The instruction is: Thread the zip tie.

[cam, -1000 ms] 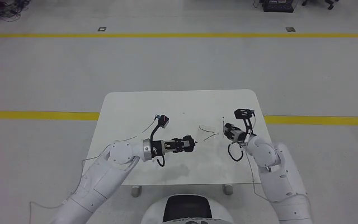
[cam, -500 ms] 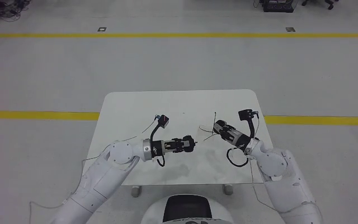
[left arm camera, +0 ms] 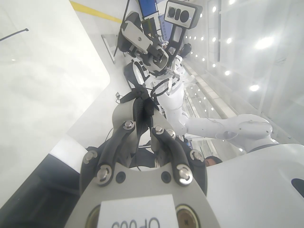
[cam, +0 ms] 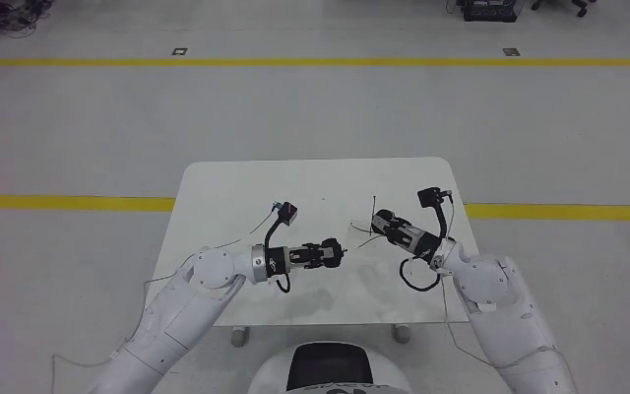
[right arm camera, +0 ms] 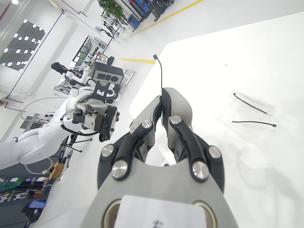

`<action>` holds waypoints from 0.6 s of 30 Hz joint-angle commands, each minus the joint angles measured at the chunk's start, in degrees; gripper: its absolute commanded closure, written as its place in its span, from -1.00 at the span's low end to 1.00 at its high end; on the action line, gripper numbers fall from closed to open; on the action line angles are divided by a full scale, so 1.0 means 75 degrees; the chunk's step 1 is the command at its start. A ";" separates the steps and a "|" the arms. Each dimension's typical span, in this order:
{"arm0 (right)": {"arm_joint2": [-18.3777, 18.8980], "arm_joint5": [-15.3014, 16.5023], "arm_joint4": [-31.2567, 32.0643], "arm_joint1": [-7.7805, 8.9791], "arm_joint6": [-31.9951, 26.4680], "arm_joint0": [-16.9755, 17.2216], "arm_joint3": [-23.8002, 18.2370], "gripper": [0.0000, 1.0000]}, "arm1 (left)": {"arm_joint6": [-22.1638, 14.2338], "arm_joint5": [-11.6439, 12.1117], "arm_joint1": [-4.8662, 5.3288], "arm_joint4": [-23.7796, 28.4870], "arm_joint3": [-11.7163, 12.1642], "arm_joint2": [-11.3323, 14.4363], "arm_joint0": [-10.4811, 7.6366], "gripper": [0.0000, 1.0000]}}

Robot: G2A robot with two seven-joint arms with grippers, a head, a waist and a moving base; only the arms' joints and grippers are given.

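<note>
The right claw (right arm camera: 162, 103) is clenched on a thin black zip tie (right arm camera: 161, 72). The strap is pinched between the two ribbed pads, and most of its length pokes out past the fingertips, ending in the small square head. From above, that claw (cam: 379, 219) hangs over the right part of the white table (cam: 295, 187), pointing across at the other arm. The left claw (left arm camera: 142, 106) sits nearer the middle of the table (cam: 330, 253), facing the right one with a clear gap between them. Its fingers are pressed together (whether there is anything between the pads, I cannot tell). Lying flat on the table (right arm camera: 237, 60) beside the right claw is a loose tie (right arm camera: 249, 105), and just next to it a second loose tie (right arm camera: 254, 122). The two are close together but do not cross. Both lie well apart from the tie that is being held.
</note>
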State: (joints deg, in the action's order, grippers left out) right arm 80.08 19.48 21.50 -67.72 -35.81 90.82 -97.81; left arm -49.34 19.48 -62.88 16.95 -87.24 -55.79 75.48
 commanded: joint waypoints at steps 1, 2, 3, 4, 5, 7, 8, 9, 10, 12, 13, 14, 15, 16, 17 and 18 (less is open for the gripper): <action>-0.0078 0.0000 -0.0039 0.0001 0.0364 0.0092 -0.0168 1.00 | 0.0000 0.0000 0.0000 0.0000 0.0000 0.0000 0.0000 1.00; -0.0114 0.0000 -0.0039 0.0010 0.0600 0.0171 -0.0264 1.00 | 0.0000 0.0000 0.0000 0.0000 0.0000 0.0000 0.0000 1.00; -0.0163 0.0000 -0.0070 0.0029 0.0892 0.0269 -0.0377 1.00 | 0.0000 0.0000 0.0000 0.0000 0.0000 0.0000 0.0000 1.00; -0.0206 0.0000 -0.0073 0.0050 0.1099 0.0325 -0.0490 1.00 | 0.0000 0.0000 0.0000 0.0000 0.0000 0.0000 0.0000 1.00; -0.0255 0.0000 -0.0087 0.0078 0.1283 0.0395 -0.0568 1.00 | 0.0000 0.0000 0.0000 0.0000 0.0000 0.0000 0.0000 1.00; -0.0419 0.0000 -0.0051 0.0166 0.1715 0.0508 -0.0826 1.00 | 0.0000 0.0000 0.0000 0.0000 0.0000 0.0000 0.0000 1.00; -0.0497 0.0000 -0.0058 0.0211 0.1888 0.0561 -0.0869 1.00 | 0.0000 0.0000 0.0000 0.0000 0.0000 0.0000 0.0000 1.00; -0.0580 0.0000 -0.0043 0.0260 0.2062 0.0591 -0.0921 1.00 | 0.0000 0.0000 0.0000 0.0000 0.0000 0.0000 0.0000 1.00; -0.0667 0.0000 0.0009 0.0312 0.2274 0.0608 -0.0971 1.00 | 0.0000 0.0000 0.0000 0.0000 0.0000 0.0000 0.0000 1.00; -0.0924 0.0000 0.0090 0.0444 0.2717 0.0620 -0.1047 1.00 | 0.0000 0.0000 0.0000 0.0000 0.0000 0.0000 0.0000 1.00; -0.1043 0.0000 0.0096 0.0504 0.2926 0.0614 -0.1074 1.00 | 0.0000 0.0000 0.0000 0.0000 0.0000 0.0000 0.0000 1.00; -0.1195 0.0000 0.0144 0.0593 0.3148 0.0596 -0.1074 1.00 | 0.0000 0.0000 0.0000 0.0000 0.0000 0.0000 0.0000 1.00; -0.1304 0.0000 0.0197 0.0660 0.3356 0.0574 -0.1090 1.00 | 0.0000 0.0000 0.0000 0.0000 0.0000 0.0000 0.0000 1.00; -0.1428 0.0000 0.0243 0.0728 0.3584 0.0558 -0.1100 1.00 | 0.0000 0.0000 0.0000 0.0000 0.0000 0.0000 0.0000 1.00; -0.1602 0.0000 0.0283 0.0822 0.3901 0.0531 -0.1109 1.00 | 0.0000 0.0000 0.0000 0.0000 0.0000 0.0000 0.0000 1.00; -0.1727 0.0000 0.0320 0.0894 0.4154 0.0506 -0.1105 1.00 | 0.0000 0.0000 0.0000 0.0000 0.0000 0.0000 0.0000 1.00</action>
State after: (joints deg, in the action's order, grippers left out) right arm 68.19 19.48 23.64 -61.60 -6.99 94.80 -106.12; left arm -49.34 19.48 -62.88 16.95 -87.24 -55.79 75.48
